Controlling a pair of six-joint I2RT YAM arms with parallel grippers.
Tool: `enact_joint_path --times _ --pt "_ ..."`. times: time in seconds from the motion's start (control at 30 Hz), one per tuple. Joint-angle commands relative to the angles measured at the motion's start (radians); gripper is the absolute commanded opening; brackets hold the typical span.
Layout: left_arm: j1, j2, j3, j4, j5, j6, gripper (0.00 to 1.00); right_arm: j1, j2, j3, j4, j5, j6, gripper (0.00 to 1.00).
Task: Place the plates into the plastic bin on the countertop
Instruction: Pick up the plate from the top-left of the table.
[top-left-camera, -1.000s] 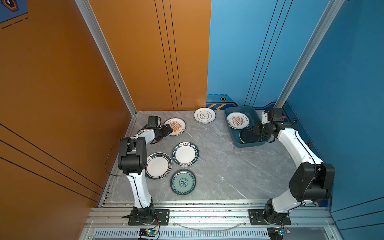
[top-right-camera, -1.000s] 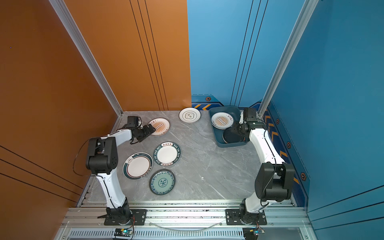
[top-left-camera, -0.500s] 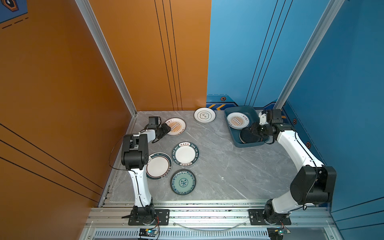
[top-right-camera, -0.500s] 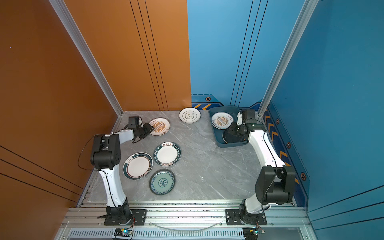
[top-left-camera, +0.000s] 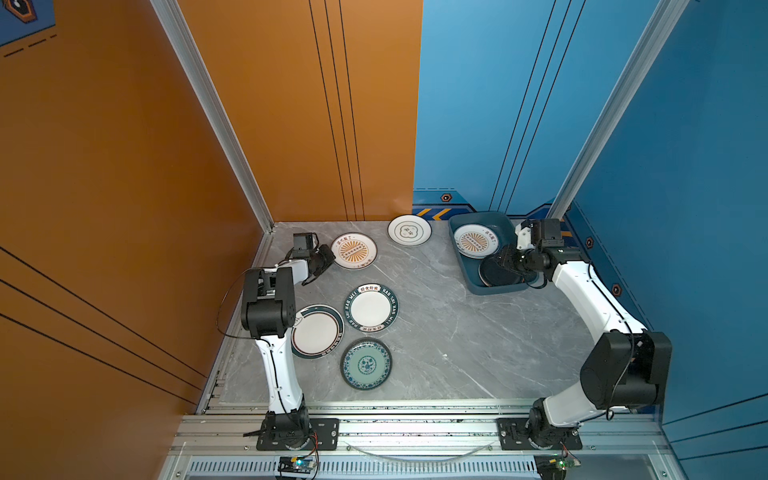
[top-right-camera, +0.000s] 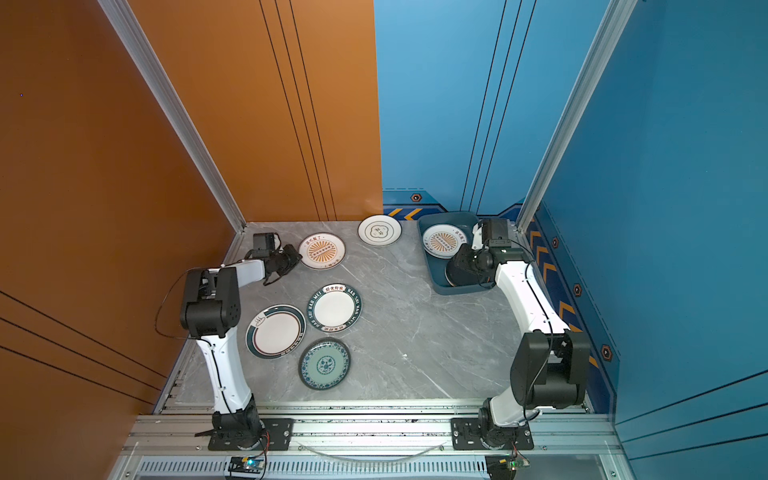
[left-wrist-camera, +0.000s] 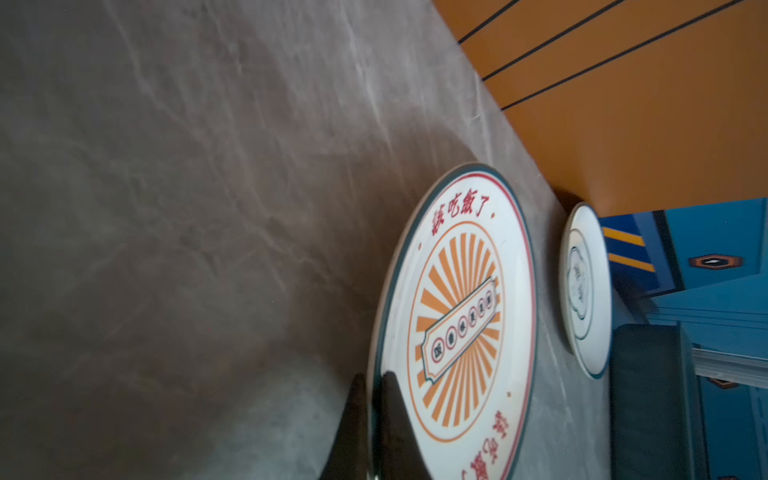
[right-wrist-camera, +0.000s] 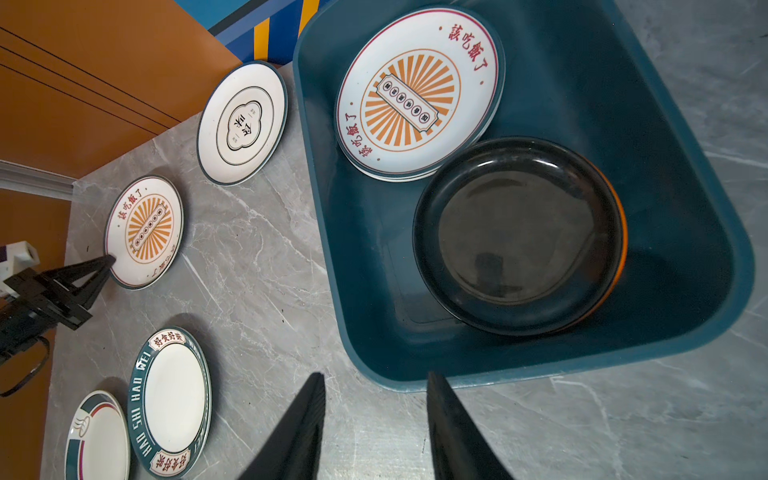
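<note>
Top views, place: our sunburst plate (top-left-camera: 354, 250) lies near the back left corner of the worktop (top-left-camera: 457, 340). The plastic bin (top-left-camera: 468, 272) sits in the back right corner, well apart from it.
Top views, left jaws: they meet the plate's left rim, but it is too small here for us to see the grip.
Top views, in the way: a white plate (top-right-camera: 379, 230) lies by the back edge, between our plate and the bin. We think a low carry could bump it.
Top views, arms: the right arm (top-right-camera: 519, 291) hangs over the bin's front end. We fear the two arms could hit there.
Left wrist, jaws: the left jaws are pinched tight on the sunburst plate's thin rim, one finger (left-wrist-camera: 395, 424) on its face.
Left wrist, worry: it is a small bite at the edge, so the plate could tip, slip and fall.
Right wrist, jaws: the right jaws stand partly apart and hold nothing, just beside the bin's wall.
Right wrist, bin: a black plate (right-wrist-camera: 515, 237) on an orange plate (right-wrist-camera: 619, 232) and another sunburst plate (right-wrist-camera: 415, 91) fill most of the floor. Ours must land on a pile and could slide.
</note>
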Motion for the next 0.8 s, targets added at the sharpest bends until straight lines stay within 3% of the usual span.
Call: enact_joint_path --times 0.0,0.27,0.5,0.63,0.77 --pt "-0.001 0.034 -0.037 -0.091 -0.016 0.029 0.0 0.017 -0.008 -0.005 0.008 -0.015 0.017 0.43" --pt "0.0 0.014 -0.064 -0.077 0.004 0.029 0.0 0.074 -0.004 0.001 0.026 -0.076 0.029 0.44" --pt "0.0 -0.095 -0.177 0.032 0.095 -0.03 0.0 0.156 0.087 -0.019 0.262 -0.392 0.169 0.59" --pt "-0.002 -0.192 -0.223 0.042 0.121 -0.035 0.0 0.223 0.146 0.002 0.36 -0.425 0.225 0.74" --pt "-0.003 -0.297 -0.262 0.034 0.14 -0.04 0.0 0.288 0.228 0.072 0.375 -0.401 0.24 0.76"
